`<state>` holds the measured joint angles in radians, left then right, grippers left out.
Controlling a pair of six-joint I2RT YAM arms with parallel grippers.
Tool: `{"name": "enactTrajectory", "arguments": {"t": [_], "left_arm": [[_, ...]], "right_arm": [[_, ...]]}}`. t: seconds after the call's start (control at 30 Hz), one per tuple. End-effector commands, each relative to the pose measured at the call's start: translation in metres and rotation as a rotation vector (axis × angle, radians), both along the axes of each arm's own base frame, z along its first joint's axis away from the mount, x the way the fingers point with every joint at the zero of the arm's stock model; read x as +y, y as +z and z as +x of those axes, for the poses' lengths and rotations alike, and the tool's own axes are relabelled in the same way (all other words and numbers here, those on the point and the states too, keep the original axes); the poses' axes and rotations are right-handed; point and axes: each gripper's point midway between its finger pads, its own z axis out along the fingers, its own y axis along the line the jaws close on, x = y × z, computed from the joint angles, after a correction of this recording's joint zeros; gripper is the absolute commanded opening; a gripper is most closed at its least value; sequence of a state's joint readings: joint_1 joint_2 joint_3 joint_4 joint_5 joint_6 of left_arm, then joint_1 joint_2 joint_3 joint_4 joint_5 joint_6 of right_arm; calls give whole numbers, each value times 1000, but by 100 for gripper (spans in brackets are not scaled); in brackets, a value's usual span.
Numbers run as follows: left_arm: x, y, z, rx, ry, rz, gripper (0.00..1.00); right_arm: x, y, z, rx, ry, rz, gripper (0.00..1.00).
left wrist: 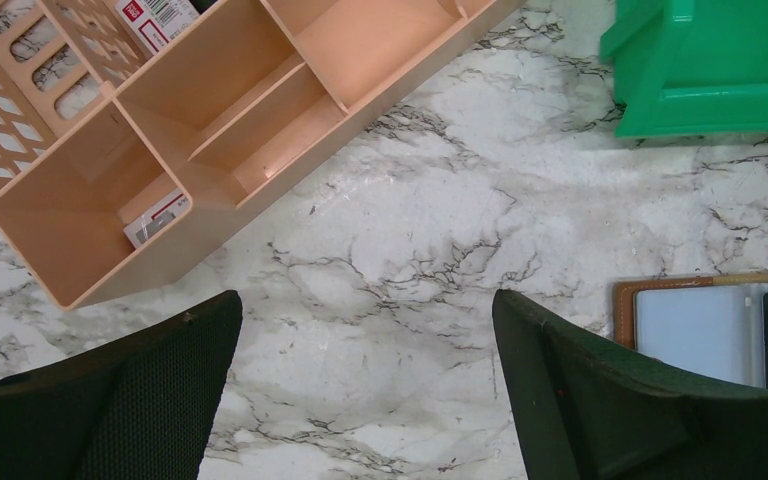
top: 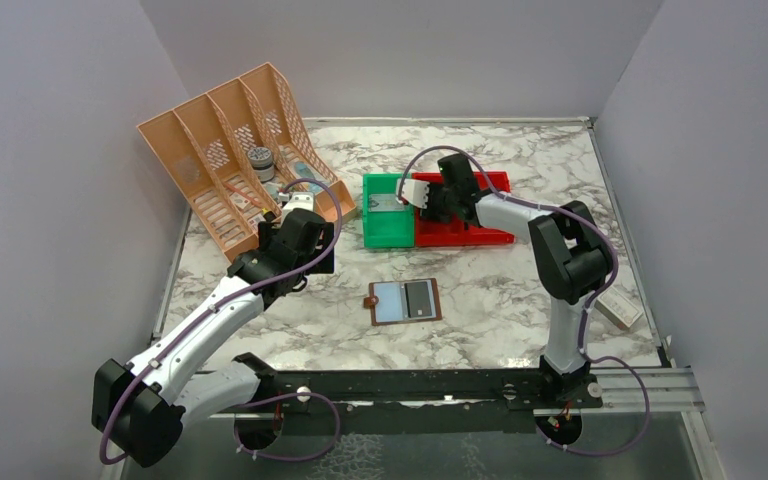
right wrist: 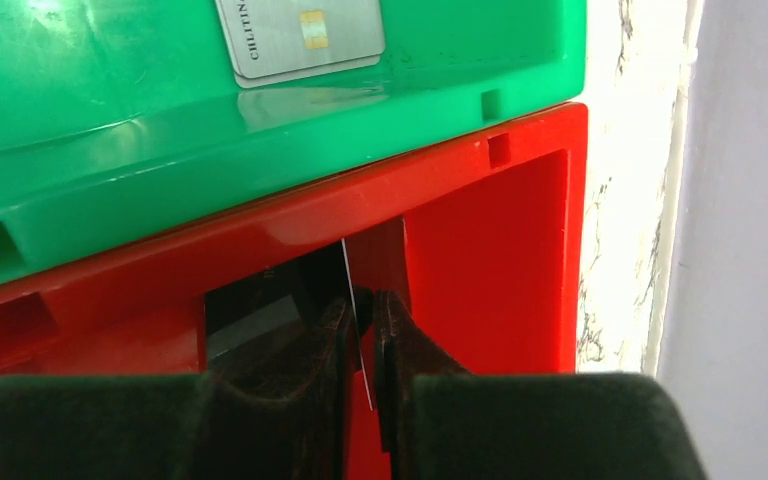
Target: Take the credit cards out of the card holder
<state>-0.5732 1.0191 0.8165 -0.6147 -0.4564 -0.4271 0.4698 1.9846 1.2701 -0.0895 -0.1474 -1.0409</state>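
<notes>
Marble-patterned laminate (top: 520, 290), white with grey veins, covers the table, and plain pale-grey walls (top: 50, 120) close it in on three sides. A peach lattice rack (top: 230, 150) leans at the back left. A green bin (top: 388, 238) and a red bin (top: 480, 237) sit touching, side by side, at the back centre.

I see the card holder (top: 405, 301) lying open and flat on the bare marble in front of the bins, with a pale panel and a darker one showing inside. My left gripper (left wrist: 365, 300) hovers over the marble with its fingers spread wide. The holder's brown corner lies just beside one finger, not between them.

My right gripper (right wrist: 362, 305) is over the red bin, its fingers slightly open around a thin card (right wrist: 349, 275), which stands upright and edge-on. Another credit card (right wrist: 305, 40) lies flat in the green bin, just beyond those fingers.
</notes>
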Motion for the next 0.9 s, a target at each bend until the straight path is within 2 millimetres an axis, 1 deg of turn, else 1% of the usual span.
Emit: {"name": "enactTrajectory", "arguments": {"t": [0.0,0.07,0.2,0.27,0.37,0.43,0.5,0.57,0.6,0.63,0.67,0.7,0.77,0.8,0.87], "left_arm": [[7,-2,-1,-2,12,29,99],[7,-2,-1,-1,13,29,99],[6,-4,-1,7,10,32,99],[6,-5,-1,10,10,33,99],[6,-6,-1,13,8,33,99],[5,-6,-1,16,7,33,99],[5,-7,-1,18,5,33,99],[5,-7,-1,20,4,34,99],[5,-7,-1,21,4,34,99],[5,-7,0,21,3,36,99],[5,-8,0,22,3,36,99],[5,-8,-1,23,3,38,99],[5,-8,0,24,3,37,99],[4,-8,0,24,1,35,99],[4,-9,0,29,2,37,99]], "right_arm": [[3,-2,-9,45,25,17,17],[5,3,-10,53,28,27,22],[11,22,-6,32,18,83,24],[13,32,-6,31,13,109,30],[15,46,-6,28,-14,161,31],[15,57,-7,38,-68,218,32],[16,69,-8,74,-181,330,33],[18,75,-16,157,-310,470,31],[21,74,-23,222,-365,521,25],[23,71,-31,302,-428,567,11],[21,63,-38,379,-527,606,8],[21,54,-46,457,-603,624,9],[16,32,-63,581,-718,587,8],[11,23,-69,623,-774,565,3],[4,14,-73,623,-849,557,1]]}}
